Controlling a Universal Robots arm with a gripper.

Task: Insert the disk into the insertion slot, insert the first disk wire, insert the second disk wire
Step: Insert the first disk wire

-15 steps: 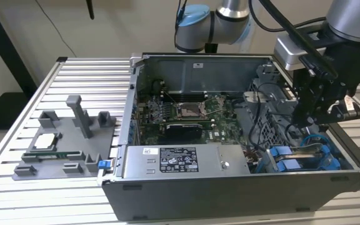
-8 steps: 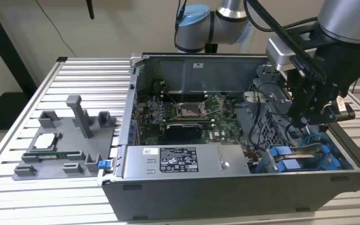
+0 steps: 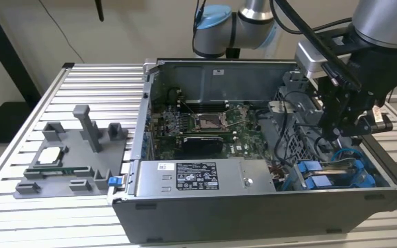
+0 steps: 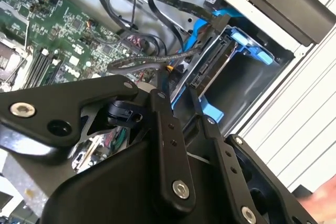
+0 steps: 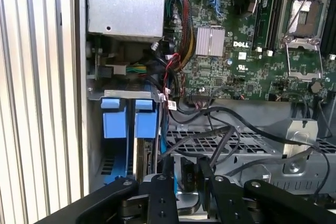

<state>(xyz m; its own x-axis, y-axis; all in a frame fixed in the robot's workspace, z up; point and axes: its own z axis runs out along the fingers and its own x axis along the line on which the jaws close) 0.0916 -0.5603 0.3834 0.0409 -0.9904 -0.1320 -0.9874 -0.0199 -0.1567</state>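
The disk [image 4: 211, 65] sits in its blue carrier [image 4: 212, 113] inside the insertion slot [image 3: 353, 181], at the case corner on the exterior view's right. Its connector edge faces outward, and nothing is plugged into it. In the first wrist view the disk's edge [image 5: 143, 157] shows under two blue tabs [image 5: 114, 121]. My gripper [image 4: 176, 95] hovers just above the disk's connector end, fingers [image 5: 167, 169] apart with the blue carrier showing through the gap. Loose black wires [image 4: 152, 62] loop across just beyond the fingertips. In the exterior view the gripper [image 3: 340, 135] hangs over the cage.
The open computer case lies on a slatted metal table [image 3: 19, 222]. A grey power-supply box [image 3: 198, 178] sits beside the cage, with the motherboard [image 3: 205, 126] behind it. A perforated metal wall [image 5: 247, 141] carries more cables. A grey parts fixture [image 3: 74, 155] stands on the exterior view's left.
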